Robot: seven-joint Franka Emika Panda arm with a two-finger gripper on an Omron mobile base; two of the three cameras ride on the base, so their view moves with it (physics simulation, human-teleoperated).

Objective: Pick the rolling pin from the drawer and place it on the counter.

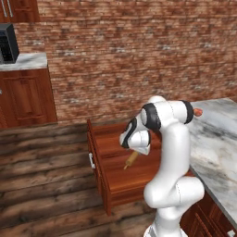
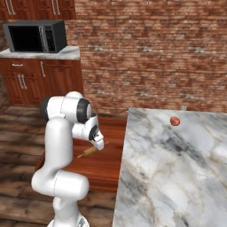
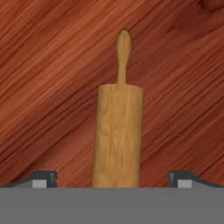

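One slim light-tan wooden rolling pin [image 3: 119, 131] lies on the smooth reddish-brown floor of the wide shallow wooden drawer [image 1: 121, 178], which stands pulled out from under the white-and-grey veined marble worktop [image 2: 177, 177]. The pin's body is a plain cylinder with fine lengthwise grain, and a thin rounded peg sticks out of its far end. In the hand view the drawer floor shows slanting streaks of dark and light grain. The pincer [image 3: 111, 178] hangs directly over the pin with its two small dark fingertips [image 3: 43, 178] spread wide, one on each side of the cylinder and clear of it, gripping nothing. The white arm bends down over the drawer from beside the worktop. On the marble, well apart from the drawer, sits a small round reddish-orange object [image 2: 175, 121]. Rough red brick lines the wall [image 1: 139, 55] behind.
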